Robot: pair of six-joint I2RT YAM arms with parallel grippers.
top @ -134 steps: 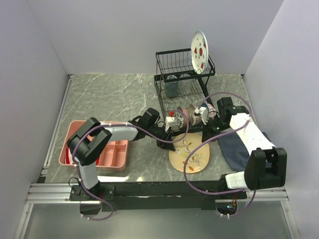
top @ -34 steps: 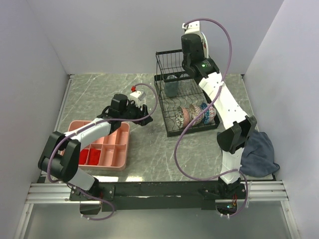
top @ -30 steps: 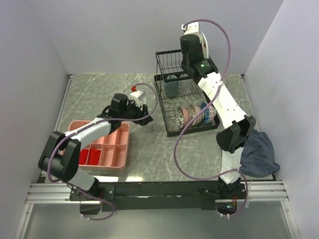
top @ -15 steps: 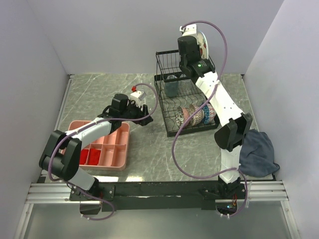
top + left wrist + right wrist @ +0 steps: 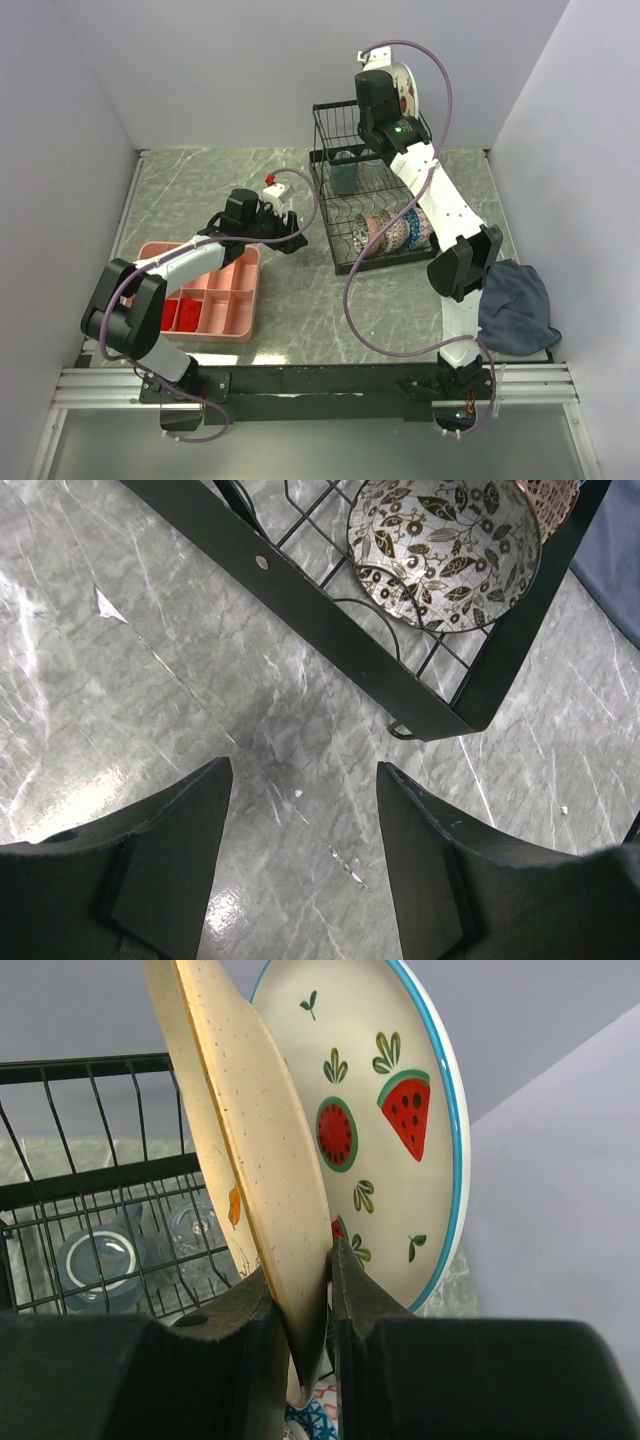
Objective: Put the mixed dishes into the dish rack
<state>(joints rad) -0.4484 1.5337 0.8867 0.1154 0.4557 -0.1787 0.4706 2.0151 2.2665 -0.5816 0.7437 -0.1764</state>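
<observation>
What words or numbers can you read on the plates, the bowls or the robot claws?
None: no words, numbers or labels can be read anywhere in these pictures.
watermelon plate: only pictures of melon slices and leaves, no writing.
tan plate: speckles and a small orange mark, no writing.
leaf-patterned bowl in the dish rack: only leaves.
left claw and right claw: plain dark fingers, no label showing.

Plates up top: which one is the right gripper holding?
The flower-patterned tan plate, pinched at its rim by the right gripper. The watermelon plate stands free behind it.
</observation>
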